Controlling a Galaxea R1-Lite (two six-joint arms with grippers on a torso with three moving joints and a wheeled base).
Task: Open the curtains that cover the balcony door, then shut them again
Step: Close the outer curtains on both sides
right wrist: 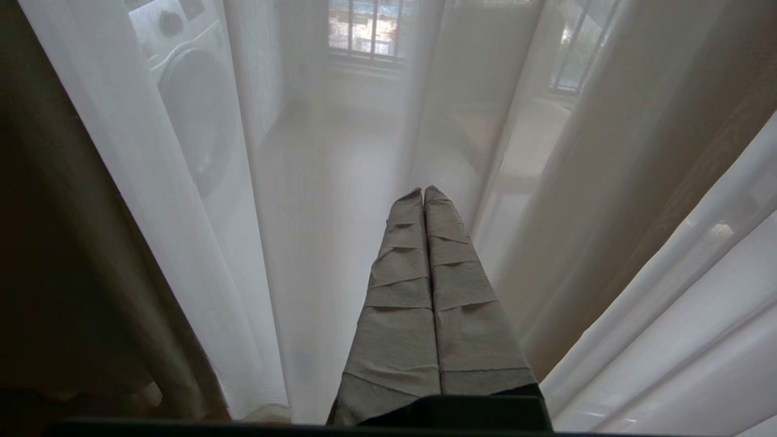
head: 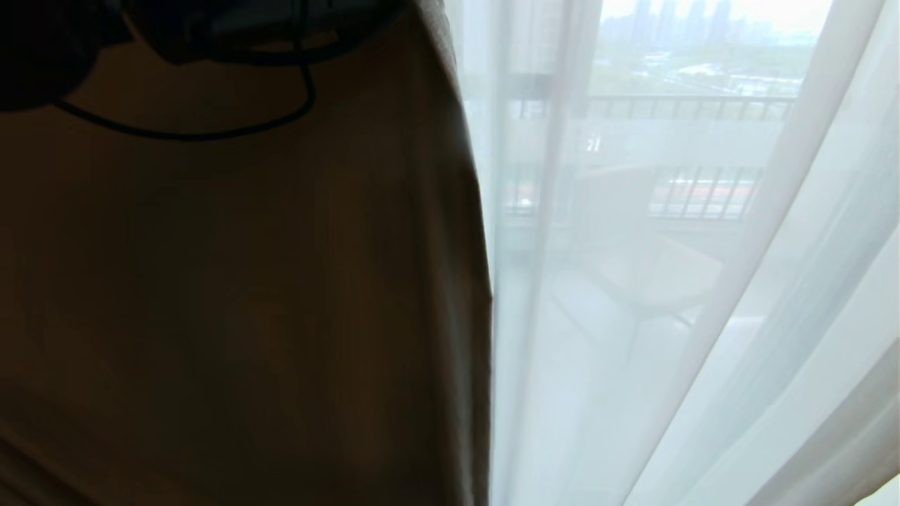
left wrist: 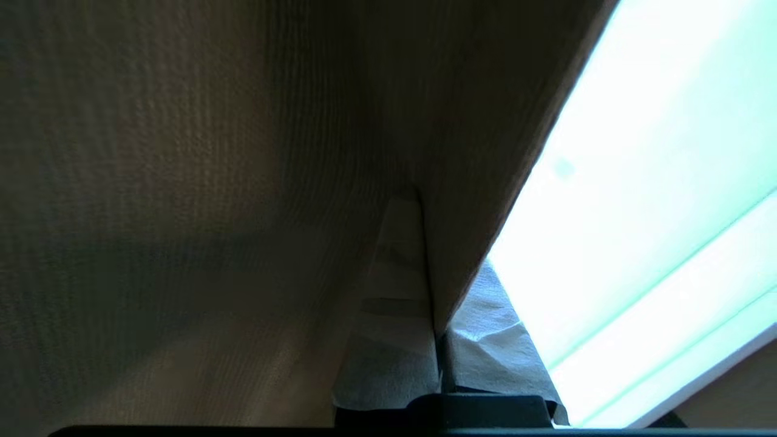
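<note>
Daylight is coming through the white sheers (head: 633, 316), with a balcony railing (head: 703, 190) and city skyline showing faintly beyond. My left arm (head: 176, 28) is reaching high at the upper left of the head view, and my left gripper (left wrist: 425, 243) is pinching the edge of the beige drape (head: 246, 281), fingers clenched on its ribbed cloth. My right gripper (right wrist: 424, 194) is pointing at the sheers, its wrapped fingers pressed together on nothing.
</note>
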